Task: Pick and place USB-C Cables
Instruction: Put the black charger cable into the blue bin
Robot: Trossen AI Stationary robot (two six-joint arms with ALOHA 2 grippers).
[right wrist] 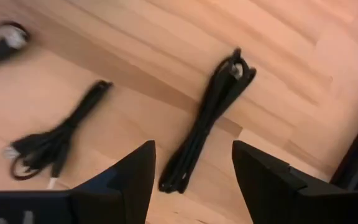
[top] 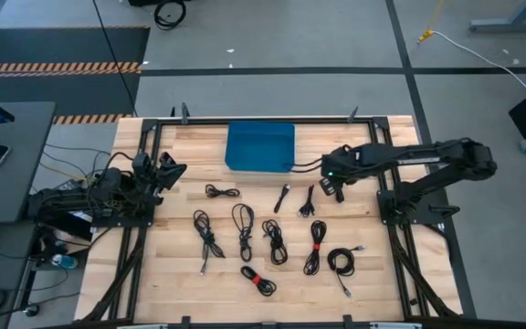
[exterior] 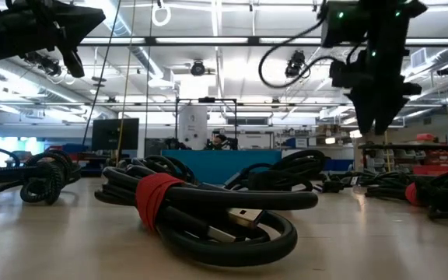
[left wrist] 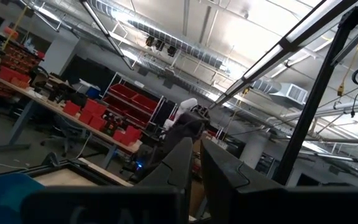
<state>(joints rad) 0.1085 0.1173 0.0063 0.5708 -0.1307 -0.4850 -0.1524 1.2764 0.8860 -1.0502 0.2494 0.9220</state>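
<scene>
Blue bin [top: 260, 146] on wooden table [top: 172, 265]

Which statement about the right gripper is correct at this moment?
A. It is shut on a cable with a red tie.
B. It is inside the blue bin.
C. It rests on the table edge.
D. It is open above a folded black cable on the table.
D: the right gripper has its fingers spread, empty, above the folded cable lying on the wood.

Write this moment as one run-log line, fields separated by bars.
right gripper: fingers open above folded cable | left gripper: parked at table edge | blue bin: behind cables
</scene>
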